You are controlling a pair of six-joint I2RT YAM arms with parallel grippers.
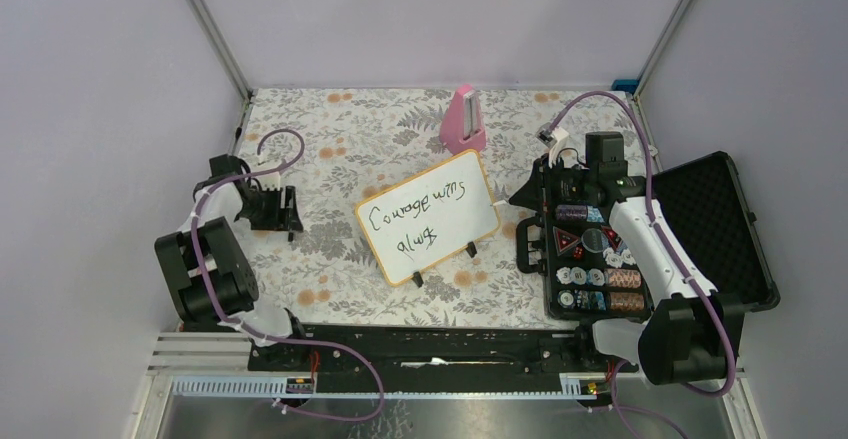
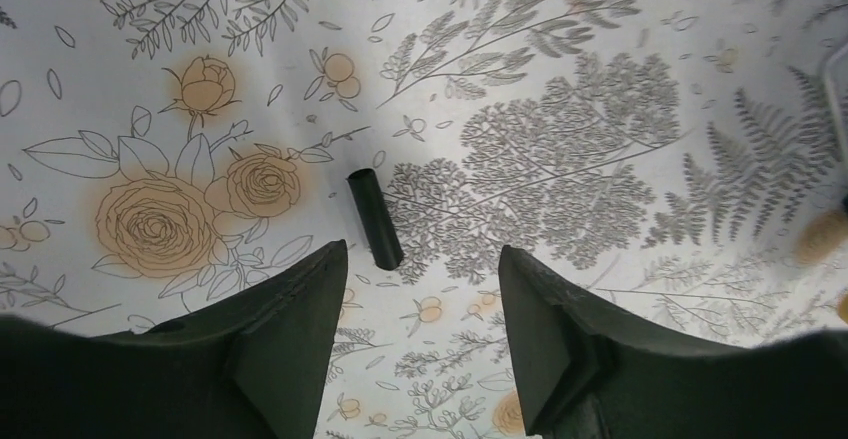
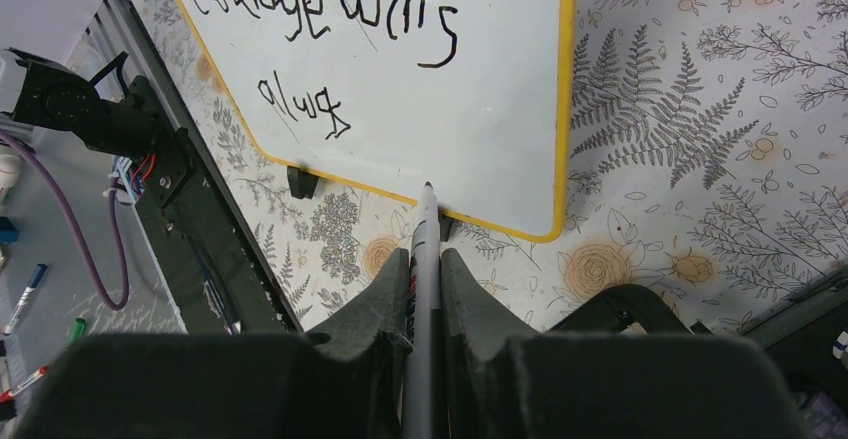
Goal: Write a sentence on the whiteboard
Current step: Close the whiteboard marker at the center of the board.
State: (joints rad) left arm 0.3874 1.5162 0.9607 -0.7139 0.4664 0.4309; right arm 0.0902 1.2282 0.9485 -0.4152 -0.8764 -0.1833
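Note:
The whiteboard (image 1: 428,217) stands tilted on two black feet in the middle of the floral cloth, with the sentence (image 1: 415,209) in black on it, the second line short. In the right wrist view the whiteboard (image 3: 490,129) shows the sentence (image 3: 330,9) as "Courage wins" over a scrawled word. My right gripper (image 3: 425,256) is shut on a white marker (image 3: 425,221) whose tip points at the board's lower yellow rim. My right gripper (image 1: 524,227) sits just right of the board. My left gripper (image 2: 420,259) is open above the cloth, a short black cap (image 2: 374,217) lying just beyond its fingers. My left gripper (image 1: 283,211) hangs far left of the board.
An open black case (image 1: 715,229) with poker chips (image 1: 600,277) lies at the right, under my right arm. A pink object (image 1: 463,121) stands behind the board. A black rail (image 1: 430,344) runs along the near edge. Loose pens (image 3: 25,294) lie beyond the table's edge.

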